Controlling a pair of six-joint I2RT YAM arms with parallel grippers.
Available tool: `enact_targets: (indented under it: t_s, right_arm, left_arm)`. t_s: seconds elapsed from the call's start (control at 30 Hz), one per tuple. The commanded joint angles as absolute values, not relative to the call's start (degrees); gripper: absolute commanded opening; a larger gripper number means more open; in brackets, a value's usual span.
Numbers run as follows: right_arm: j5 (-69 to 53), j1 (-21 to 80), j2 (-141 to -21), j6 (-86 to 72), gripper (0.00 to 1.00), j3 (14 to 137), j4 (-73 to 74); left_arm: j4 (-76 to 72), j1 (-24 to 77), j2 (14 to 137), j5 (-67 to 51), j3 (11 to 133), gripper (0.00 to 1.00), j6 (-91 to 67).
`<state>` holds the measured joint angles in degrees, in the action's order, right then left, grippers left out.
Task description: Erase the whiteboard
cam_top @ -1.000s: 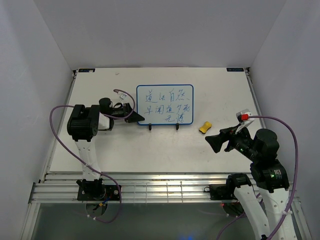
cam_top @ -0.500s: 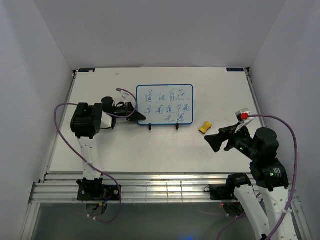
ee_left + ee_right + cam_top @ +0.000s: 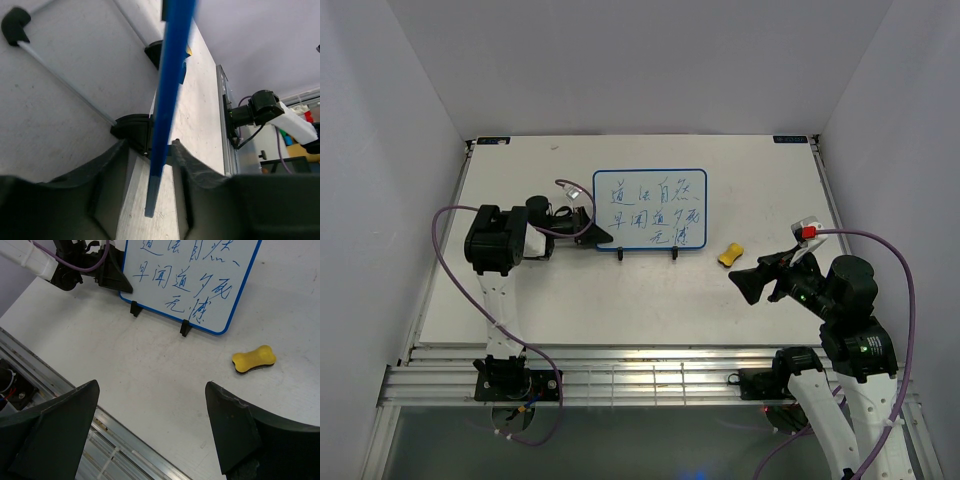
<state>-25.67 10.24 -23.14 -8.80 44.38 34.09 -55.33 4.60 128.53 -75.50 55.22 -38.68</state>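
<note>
The board [image 3: 650, 208] is standing on its two black feet on the table [image 3: 570, 290], with blue writing filling its white face. The left gripper [image 3: 596, 236] is reaching around the board's left edge, fingers a little apart, maybe not pinching yet. It has been creeping closer. Right of the board, the right gripper [image 3: 748, 283] is gaping wide. White walls [image 3: 420, 80] are standing behind.

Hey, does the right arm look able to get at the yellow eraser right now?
Probably yes. The right gripper is open and hangs just short of the yellow eraser, with only bare table between them. The whiteboard stands off to the side, out of the way.
</note>
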Motion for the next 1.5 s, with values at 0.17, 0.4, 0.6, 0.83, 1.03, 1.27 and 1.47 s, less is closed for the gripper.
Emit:
enact_targets:
  t_s: [0.17, 0.4, 0.6, 0.83, 1.03, 1.27, 1.47]
  right_arm:
    - [-25.8, 10.2, -22.9, -8.7, 0.92, 46.1, 32.6]
    - [-25.8, 10.2, -22.6, -8.5, 0.92, 46.1, 33.0]
    - [-25.7, 10.2, -22.3, -8.8, 0.92, 45.6, 32.9]
    - [-25.7, 10.1, -22.5, -9.3, 0.92, 44.5, 32.3]
    - [-21.2, 10.1, -22.2, -13.0, 0.92, 41.4, 30.9]
    - [-5.7, 10.2, -26.0, -23.1, 0.90, 37.1, 28.1]
    - [-0.3, 10.1, -35.3, -29.1, 0.90, 37.4, 25.0]
  left_arm:
    - [-58.0, 5.5, 129.4, -76.2, 54.6, 0.18, -39.6]
    - [-67.1, 5.4, 127.0, -73.3, 52.1, 0.00, -45.5]
    - [-70.9, 5.0, 123.8, -72.3, 52.1, 0.00, -48.3]
    - [-76.2, 5.0, 118.7, -70.3, 52.7, 0.00, -52.7]
    - [-83.8, 5.1, 116.2, -69.8, 52.8, 0.00, -59.3]
    - [-85.1, 5.0, 108.1, -68.0, 52.3, 0.00, -62.8]
    - [-59.4, 6.1, 88.5, -57.3, 47.2, 0.00, -48.6]
